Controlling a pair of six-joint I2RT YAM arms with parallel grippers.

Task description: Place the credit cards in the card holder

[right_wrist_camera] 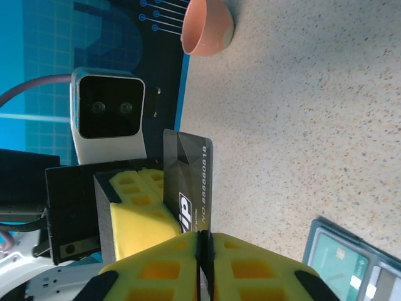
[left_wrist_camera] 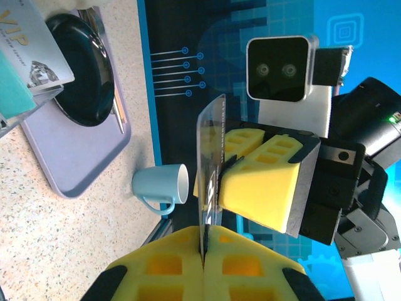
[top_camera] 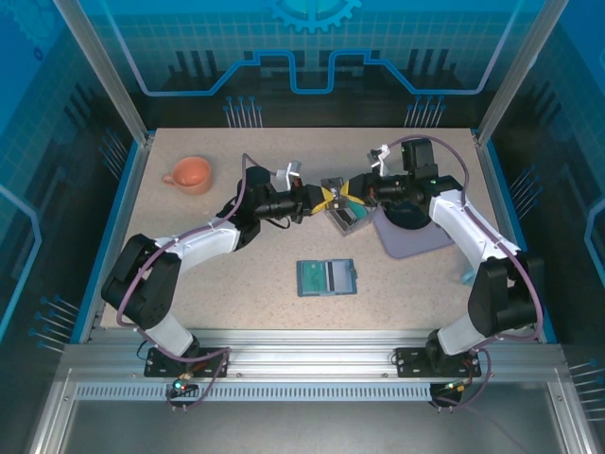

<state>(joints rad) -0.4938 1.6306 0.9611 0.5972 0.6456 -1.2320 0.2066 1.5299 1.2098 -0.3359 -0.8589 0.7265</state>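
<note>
A dark credit card (right_wrist_camera: pixel 188 179) marked VIP is held in the air between both grippers, above the middle of the table (top_camera: pixel 236 274). My left gripper (left_wrist_camera: pixel 205 248) is shut on one end of the card (left_wrist_camera: pixel 210 163). From the opposite side, my right gripper (right_wrist_camera: pixel 203 235) is opening around the other end, with only a thin dark slit between its pads. In the top view the left gripper (top_camera: pixel 323 197) and right gripper (top_camera: pixel 346 195) meet tip to tip. More credit cards (left_wrist_camera: pixel 31 50) stand in a clear box (top_camera: pixel 345 222). The teal card holder (top_camera: pixel 327 277) lies open nearer the arms.
A grey-lilac mat (top_camera: pixel 421 241) with a black plate (left_wrist_camera: pixel 81 69) lies right of the box. An orange cup (top_camera: pixel 189 173) stands at the far left. A light blue cup (left_wrist_camera: pixel 160 185) stands upright by the right edge.
</note>
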